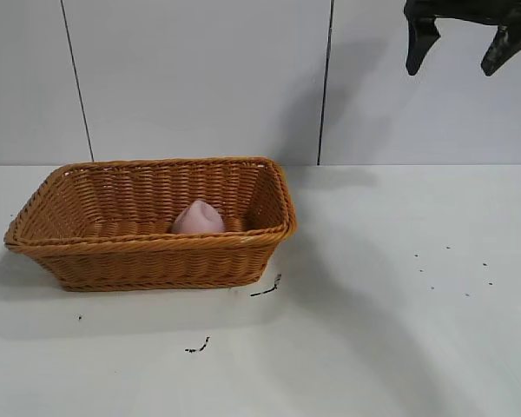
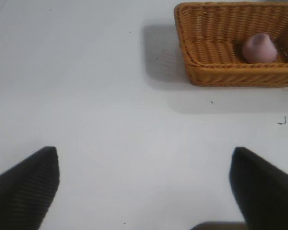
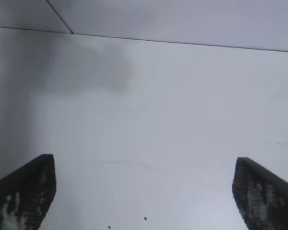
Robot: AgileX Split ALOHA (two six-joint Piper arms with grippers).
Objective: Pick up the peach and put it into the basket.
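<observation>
**Resting in the basket: peach down, both pincers empty**

Sitting on the floor of the basket [image 1: 156, 252], the peach [image 1: 198, 219] lies toward the 3 o'clock end of the weave, close to the near wall, its tapered tip pointing up in the exterior view. By the look of it the task's goal state is met.

Judging by its matte, pale pink skin and small rounded body, the peach should be light and not slippery, and it may give a little under pressure, though whether it is soft or a hard replica cannot be told. A hold across its widest girth, below the pointed tip, looks safest; pinching near the tip would likely let it squirt out. The basket appears stiff enough to keep its shape, with flared walls that leave room to come in from above.

High at 1 o'clock in the exterior view, the right pincer [image 1: 463, 48] hangs well apart from the basket with its fingers spread wide, nothing between them and touching nothing; its wrist view shows only bare white bench [image 3: 149, 124] below. The left pincer [image 2: 144, 189] is likewise spread wide and empty, hovering over the bench, with the basket and peach well off toward 1 o'clock of its view.
</observation>
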